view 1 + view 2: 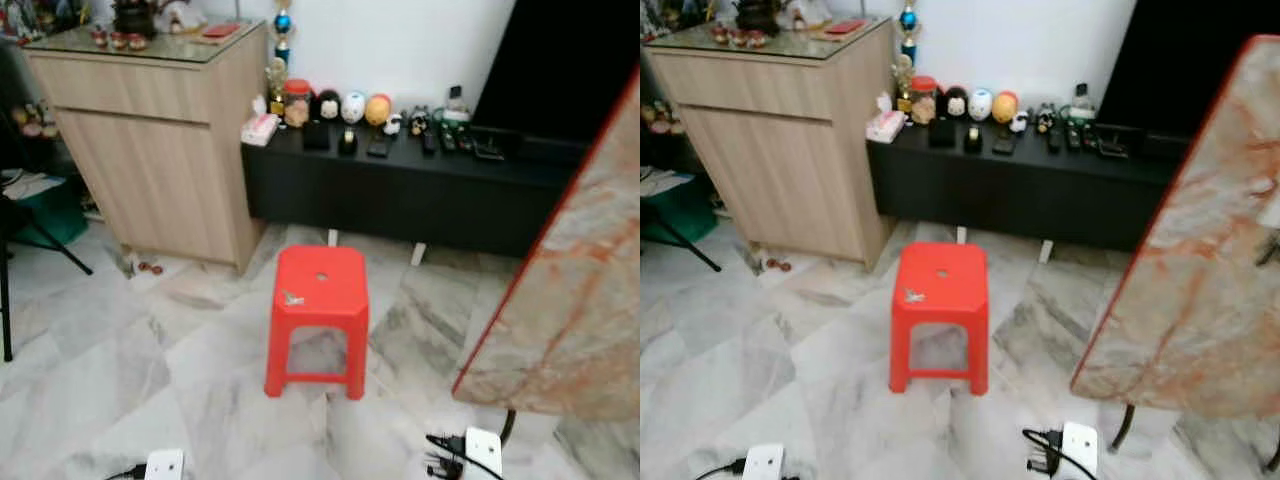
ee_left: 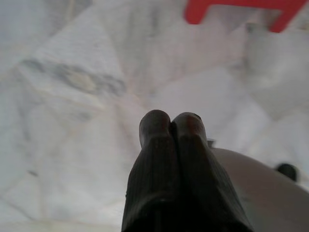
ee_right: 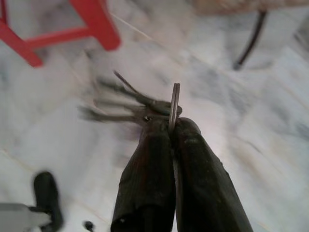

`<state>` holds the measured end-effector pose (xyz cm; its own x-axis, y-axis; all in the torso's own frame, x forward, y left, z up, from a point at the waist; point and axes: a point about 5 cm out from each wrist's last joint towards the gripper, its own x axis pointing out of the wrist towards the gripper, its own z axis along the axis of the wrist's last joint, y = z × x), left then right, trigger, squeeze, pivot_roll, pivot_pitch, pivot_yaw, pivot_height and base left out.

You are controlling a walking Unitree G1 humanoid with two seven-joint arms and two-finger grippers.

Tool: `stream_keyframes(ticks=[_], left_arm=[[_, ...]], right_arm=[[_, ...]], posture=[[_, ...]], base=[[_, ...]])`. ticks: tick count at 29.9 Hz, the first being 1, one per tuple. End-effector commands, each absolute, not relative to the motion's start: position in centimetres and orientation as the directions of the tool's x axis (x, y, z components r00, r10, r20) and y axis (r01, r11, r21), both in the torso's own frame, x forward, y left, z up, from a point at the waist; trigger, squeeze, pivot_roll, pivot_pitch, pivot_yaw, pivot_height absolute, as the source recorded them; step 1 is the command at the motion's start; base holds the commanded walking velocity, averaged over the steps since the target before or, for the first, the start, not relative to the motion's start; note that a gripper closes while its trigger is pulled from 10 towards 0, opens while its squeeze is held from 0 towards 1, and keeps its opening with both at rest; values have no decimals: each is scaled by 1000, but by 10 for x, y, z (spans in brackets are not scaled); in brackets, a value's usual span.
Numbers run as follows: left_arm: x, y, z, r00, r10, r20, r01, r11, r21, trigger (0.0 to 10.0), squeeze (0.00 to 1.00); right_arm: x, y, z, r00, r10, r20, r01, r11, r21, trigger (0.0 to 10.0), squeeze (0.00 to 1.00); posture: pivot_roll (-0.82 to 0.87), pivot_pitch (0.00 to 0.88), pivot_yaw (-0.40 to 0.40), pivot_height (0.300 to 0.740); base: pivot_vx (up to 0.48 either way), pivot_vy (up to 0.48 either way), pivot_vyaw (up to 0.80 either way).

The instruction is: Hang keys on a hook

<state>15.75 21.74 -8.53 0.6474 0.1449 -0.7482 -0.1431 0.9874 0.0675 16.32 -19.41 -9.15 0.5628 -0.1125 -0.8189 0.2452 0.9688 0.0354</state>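
The right pincer [image 3: 171,126] has its two black fingers pressed tight on the ring of a bunch of keys [image 3: 130,104], which hang blurred above the marble floor [image 3: 251,121], near the legs of a red plastic stool [image 1: 318,315]. The left pincer [image 2: 171,126] is closed with nothing between its fingers, over the same floor. On the stool's seat lies a small pale object [image 1: 292,298]; beyond stand a wooden cabinet [image 1: 160,150] at far left and a black TV bench [image 1: 400,190] lined with figurines.
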Motion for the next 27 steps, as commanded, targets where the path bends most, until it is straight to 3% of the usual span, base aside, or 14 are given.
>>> stream_keyframes(ticks=[1,14,21,27], left_arm=[[155,221,-85,644,153,-749,-138,987,83,10000,0],[153,221,-86,642,154,-751,-142,986,81,10000,0],[152,222,-87,637,157,-755,-146,986,82,10000,0],[151,222,-87,629,157,-762,-152,985,78,10000,0]], right_arm=[[172,-194,-88,587,-117,-801,245,969,38,10000,0],[181,-195,-83,607,-137,-783,278,959,48,10000,0],[189,-193,-79,631,-141,-763,288,956,61,10000,0],[200,-193,-73,656,-147,-740,286,956,64,10000,0]], posture=[[159,0,-43,740],[150,0,-46,740],[146,0,-45,740],[146,0,-46,740]], base=[[0,-394,0],[0,-395,0],[0,-392,-706],[0,-123,0]])
